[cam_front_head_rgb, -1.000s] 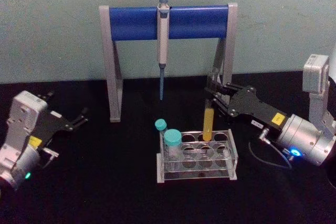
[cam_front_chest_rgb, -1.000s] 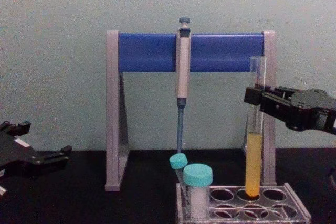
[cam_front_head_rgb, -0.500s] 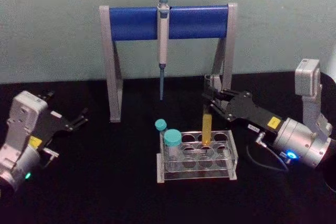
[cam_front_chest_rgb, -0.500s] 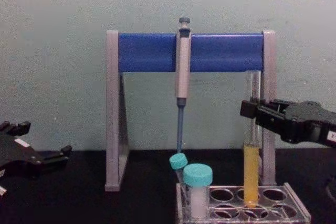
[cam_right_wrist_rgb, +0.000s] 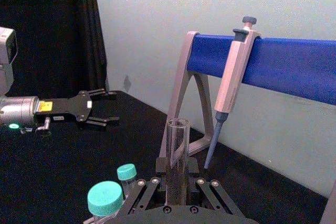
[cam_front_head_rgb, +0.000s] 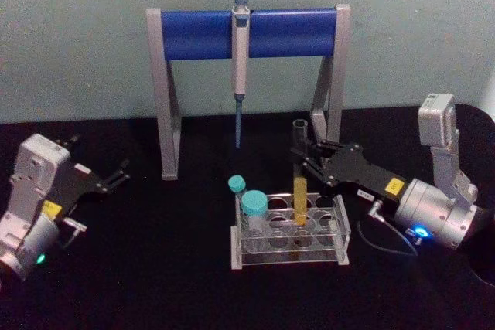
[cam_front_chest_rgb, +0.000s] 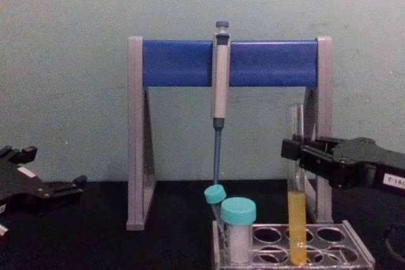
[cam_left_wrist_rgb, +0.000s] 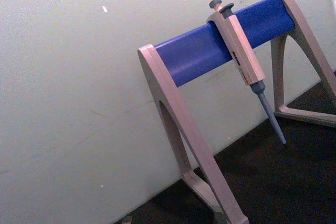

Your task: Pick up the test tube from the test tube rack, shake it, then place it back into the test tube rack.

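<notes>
Right gripper (cam_front_head_rgb: 302, 158): clenched on the test tube (cam_front_head_rgb: 298, 183), fingers clasping the clear glass above the liquid and below the open mouth. Its arm enters from the right, the forearm low over the table (cam_front_head_rgb: 155, 268) and the wrist roughly level, pointing left.

Test tube: upright, uncapped, with yellow-orange liquid in the lower part. Its lower end sits inside a hole of the test tube rack (cam_front_head_rgb: 341, 231), right of the capped items; which row cannot be told.

Test tube rack: low, clear, centre of the table, near side. It also holds a teal-capped vial (cam_front_head_rgb: 254, 210) and a slim teal-capped tube (cam_front_head_rgb: 237, 185) at its left end.

Left gripper (cam_right_wrist_rgb: 108, 107): released, fingers apart, parked at the left edge of the table, well apart from the rack.

Pipette stand (cam_front_head_rgb: 199, 34): at the far side, with a pipette (cam_front_head_rgb: 240, 52) hanging from its blue bar.
</notes>
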